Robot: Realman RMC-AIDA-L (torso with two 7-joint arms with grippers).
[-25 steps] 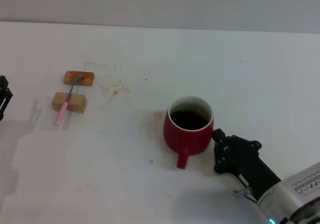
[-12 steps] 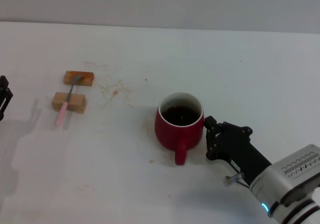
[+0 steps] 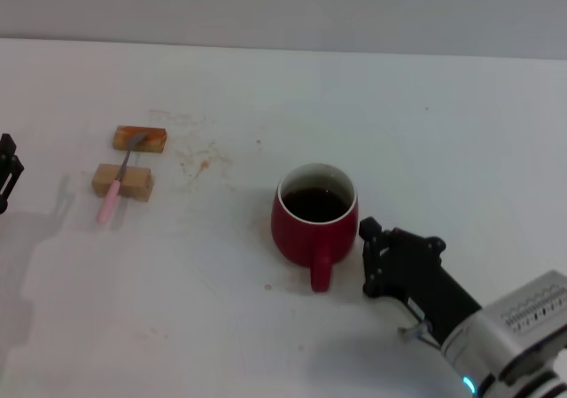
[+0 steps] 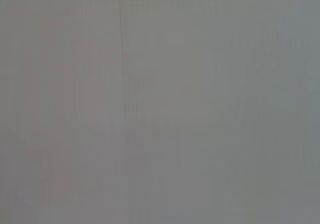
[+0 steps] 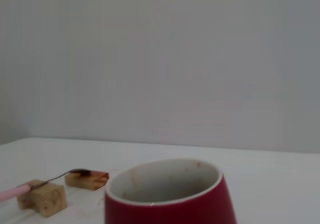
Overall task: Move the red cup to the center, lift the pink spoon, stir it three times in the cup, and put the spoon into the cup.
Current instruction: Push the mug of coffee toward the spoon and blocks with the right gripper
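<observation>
The red cup (image 3: 299, 237) stands upright near the middle of the white table (image 3: 443, 141), dark liquid inside, its handle pointing toward the front edge. My right gripper (image 3: 368, 259) is closed and sits right against the cup's right side, with the cup outside its fingers. In the right wrist view the cup's rim (image 5: 170, 204) fills the near foreground. The pink spoon (image 3: 115, 190) lies across two small blocks at the far left, also visible as the spoon (image 5: 45, 183) beyond the cup. My left gripper (image 3: 7, 172) shows only partly at the left edge, far from everything.
An orange-brown block (image 3: 140, 138) carries the spoon's bowl and a tan block (image 3: 123, 183) carries its handle. Brown stains (image 3: 199, 159) mark the table between the blocks and the cup. The left wrist view shows only a grey wall.
The cup has slid left toward the table's middle, with my right gripper following against its right side. Spoon, blocks and left arm have not moved.
</observation>
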